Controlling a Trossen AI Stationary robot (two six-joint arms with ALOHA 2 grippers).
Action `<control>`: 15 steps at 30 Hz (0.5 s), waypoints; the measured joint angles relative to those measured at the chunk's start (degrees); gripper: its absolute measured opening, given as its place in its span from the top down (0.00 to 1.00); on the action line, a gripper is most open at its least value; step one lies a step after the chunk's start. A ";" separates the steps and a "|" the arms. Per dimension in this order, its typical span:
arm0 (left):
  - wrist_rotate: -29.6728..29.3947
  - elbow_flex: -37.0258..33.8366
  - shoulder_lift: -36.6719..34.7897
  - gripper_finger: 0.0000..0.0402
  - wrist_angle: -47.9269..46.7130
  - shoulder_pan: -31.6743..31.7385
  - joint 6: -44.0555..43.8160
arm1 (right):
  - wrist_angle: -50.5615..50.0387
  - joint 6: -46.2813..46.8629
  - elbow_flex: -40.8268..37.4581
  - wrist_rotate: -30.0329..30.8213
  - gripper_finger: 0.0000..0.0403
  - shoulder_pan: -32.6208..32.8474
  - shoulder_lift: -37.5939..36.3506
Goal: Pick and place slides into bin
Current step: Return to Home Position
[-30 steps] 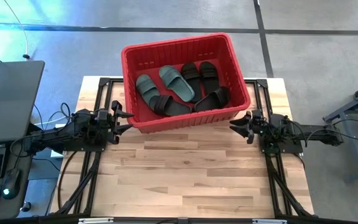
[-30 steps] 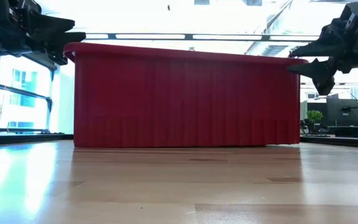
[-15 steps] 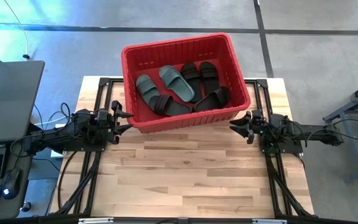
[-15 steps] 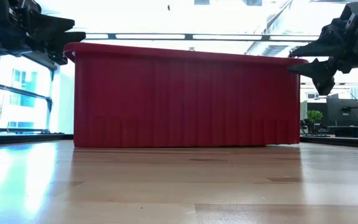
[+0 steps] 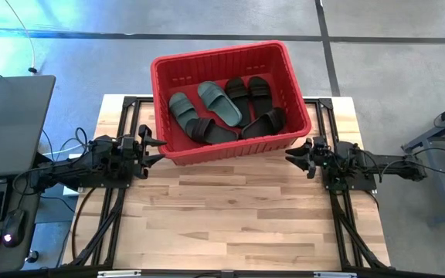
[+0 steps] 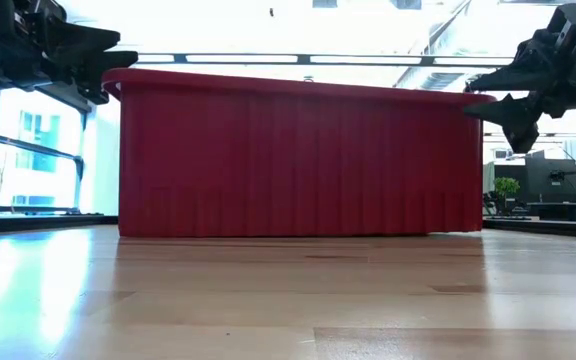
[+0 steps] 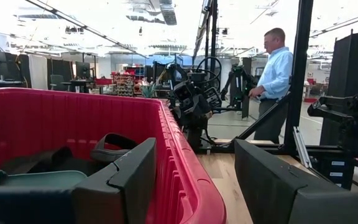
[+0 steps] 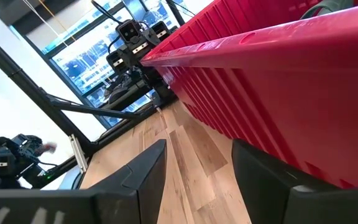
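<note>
Bare bench (image 5: 230,216) fills the lower half of the overhead frame, no slides left on it.

Left end effector (image 5: 161,149) hangs mid-left, just beside the bin's near-left corner. Fingers apart, nothing between them. Right end effector (image 5: 290,157) hangs mid-right by the near-right corner, also spread and empty.

Step looks like homing the arms, the job itself seems done. To do it well: keep both sets of fingers empty and pull each arm straight back, away from the red wall. The left one sits so close to the rim that a sideways swing could likely nudge or snag the lattice. No need to go down or reach in again.

Bin (image 5: 296,93) sits on the far edge of the bench, upper centre of frame. Its long axis runs left to right, with the right end tipped a little toward the top.

Slides all lie inside on its floor:
- Green pair (image 5: 221,104) at centre-left, side by side, long axes slanting upper left to lower right.
- Black pair (image 5: 247,89) just to their right, running roughly top to bottom.
- More black ones (image 5: 267,120) along the near wall, angled and overlapping, so the exact count is hard to read.

Toe direction can't be told for any of them.

Beyond the bench, a person (image 7: 273,74) stands in the room.
</note>
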 joint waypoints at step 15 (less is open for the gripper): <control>-0.82 0.02 0.00 0.50 0.01 -1.16 0.00 | 0.00 0.00 0.00 -0.01 0.57 0.00 0.00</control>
